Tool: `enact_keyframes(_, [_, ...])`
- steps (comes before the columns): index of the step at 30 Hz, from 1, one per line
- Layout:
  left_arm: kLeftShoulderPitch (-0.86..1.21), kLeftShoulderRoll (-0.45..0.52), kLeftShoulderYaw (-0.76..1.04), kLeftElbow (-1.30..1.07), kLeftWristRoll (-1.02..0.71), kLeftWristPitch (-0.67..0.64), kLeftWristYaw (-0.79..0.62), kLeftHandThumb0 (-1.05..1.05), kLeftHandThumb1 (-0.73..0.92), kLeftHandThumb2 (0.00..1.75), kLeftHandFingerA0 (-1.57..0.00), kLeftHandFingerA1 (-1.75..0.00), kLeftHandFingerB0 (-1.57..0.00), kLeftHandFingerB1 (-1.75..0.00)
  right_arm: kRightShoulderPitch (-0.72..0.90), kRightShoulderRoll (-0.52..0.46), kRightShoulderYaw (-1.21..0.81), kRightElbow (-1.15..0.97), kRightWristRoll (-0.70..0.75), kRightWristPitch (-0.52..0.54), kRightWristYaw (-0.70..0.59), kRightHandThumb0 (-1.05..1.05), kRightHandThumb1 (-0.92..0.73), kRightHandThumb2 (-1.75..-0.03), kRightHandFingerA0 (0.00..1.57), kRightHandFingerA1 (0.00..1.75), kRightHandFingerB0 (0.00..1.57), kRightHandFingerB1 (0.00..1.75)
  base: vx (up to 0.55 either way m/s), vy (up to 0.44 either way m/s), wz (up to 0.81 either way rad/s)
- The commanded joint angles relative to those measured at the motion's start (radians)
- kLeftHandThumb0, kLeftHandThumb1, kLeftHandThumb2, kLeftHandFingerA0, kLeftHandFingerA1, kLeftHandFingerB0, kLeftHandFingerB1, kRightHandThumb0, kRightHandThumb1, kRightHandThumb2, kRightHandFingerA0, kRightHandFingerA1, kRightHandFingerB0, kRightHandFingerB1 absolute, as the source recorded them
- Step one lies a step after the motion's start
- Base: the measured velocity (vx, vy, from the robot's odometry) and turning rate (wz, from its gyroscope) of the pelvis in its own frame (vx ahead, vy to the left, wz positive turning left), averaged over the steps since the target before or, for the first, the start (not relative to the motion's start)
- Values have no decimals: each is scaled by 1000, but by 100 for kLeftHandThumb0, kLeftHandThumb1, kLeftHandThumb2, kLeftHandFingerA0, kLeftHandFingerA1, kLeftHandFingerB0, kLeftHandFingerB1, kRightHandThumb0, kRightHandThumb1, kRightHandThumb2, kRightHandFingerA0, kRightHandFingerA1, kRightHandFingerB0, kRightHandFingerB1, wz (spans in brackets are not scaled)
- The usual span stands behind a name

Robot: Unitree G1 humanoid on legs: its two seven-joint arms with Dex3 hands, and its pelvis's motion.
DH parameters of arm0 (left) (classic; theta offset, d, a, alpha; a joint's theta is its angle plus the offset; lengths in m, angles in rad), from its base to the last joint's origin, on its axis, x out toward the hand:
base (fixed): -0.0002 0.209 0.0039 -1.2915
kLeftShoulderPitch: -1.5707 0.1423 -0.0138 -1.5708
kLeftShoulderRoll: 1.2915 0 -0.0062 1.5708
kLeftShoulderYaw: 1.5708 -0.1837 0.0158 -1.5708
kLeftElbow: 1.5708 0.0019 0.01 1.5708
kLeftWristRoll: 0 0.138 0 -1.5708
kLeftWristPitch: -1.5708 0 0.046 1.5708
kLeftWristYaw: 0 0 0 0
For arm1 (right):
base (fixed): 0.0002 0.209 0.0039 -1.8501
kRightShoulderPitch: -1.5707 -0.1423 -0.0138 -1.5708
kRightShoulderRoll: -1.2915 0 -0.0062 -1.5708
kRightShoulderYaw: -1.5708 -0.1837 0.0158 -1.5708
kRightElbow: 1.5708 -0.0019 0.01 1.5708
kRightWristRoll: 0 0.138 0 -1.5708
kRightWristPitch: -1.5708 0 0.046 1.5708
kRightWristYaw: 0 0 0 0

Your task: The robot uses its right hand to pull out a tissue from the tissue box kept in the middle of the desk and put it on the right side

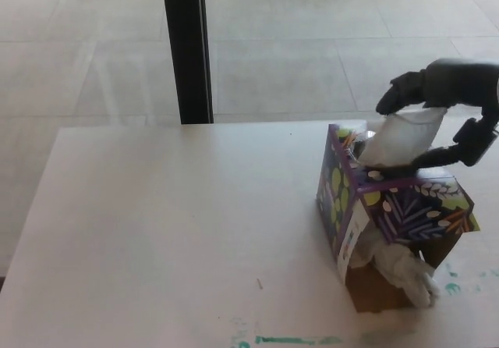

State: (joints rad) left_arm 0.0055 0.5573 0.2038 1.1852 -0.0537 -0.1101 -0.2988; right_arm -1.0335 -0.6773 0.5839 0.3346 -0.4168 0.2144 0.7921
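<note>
The tissue box (405, 207), purple with leaf patterns, stands on the right part of the white desk (171, 223). A white tissue (401, 141) sticks up from its top slot. My right hand (448, 83) comes in from the right and brackets that tissue. Its fingers (394, 97) curl over the tissue's top and far side, and the thumb (437, 158) lies low by the box top on the near side. The fingers stay apart, touching the tissue. The left hand does not show.
More crumpled tissue (401, 270) hangs out of the box's torn front side near the desk's front edge. A black pillar (187, 47) rises behind the desk. Green marks (288, 339) stain the front edge.
</note>
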Motion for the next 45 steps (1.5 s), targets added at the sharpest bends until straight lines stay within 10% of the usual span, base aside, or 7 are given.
enact_keyframes(1, [-1,23,-5,5,13,-15,-5,-91,92,75,-83,-113,-64,-109,0,-24,46,-11,-133,36,77,-65,-58,-58,19,63,31,31,0,0,0])
enact_keyframes(8, [3,24,-7,3,14,-20,-17,-90,73,119,-89,-107,-70,-99,6,-34,124,-11,-277,-112,-42,-41,-67,-60,64,102,39,34,0,0,0])
enact_keyframes(14, [15,27,-14,-9,18,-25,-29,-91,92,75,-82,-111,-66,-107,69,-57,131,-47,-354,-230,-210,-58,-82,-64,75,84,51,37,0,0,0])
enact_keyframes(21, [10,23,-18,3,23,-43,-29,-93,92,74,-81,-110,-67,-106,171,-39,88,-38,-392,-404,-627,-37,-68,-62,85,175,74,102,0,0,0])
enact_keyframes(25, [13,21,-14,6,19,-60,-34,-89,74,114,-82,-103,-69,-98,181,-36,85,-30,-402,-450,-717,-33,-67,-62,87,172,80,75,0,0,0])
enact_keyframes(33, [10,15,8,-1,-5,-45,-35,-94,92,74,-80,-114,-64,-109,207,-44,80,16,-407,-517,-849,-35,-47,-92,122,135,81,80,0,0,0])
enact_keyframes(45, [13,13,5,-9,0,-51,-17,-92,73,114,-81,-106,-68,-100,277,-67,70,20,-433,-537,-978,-27,-62,-62,88,168,79,99,0,0,0])
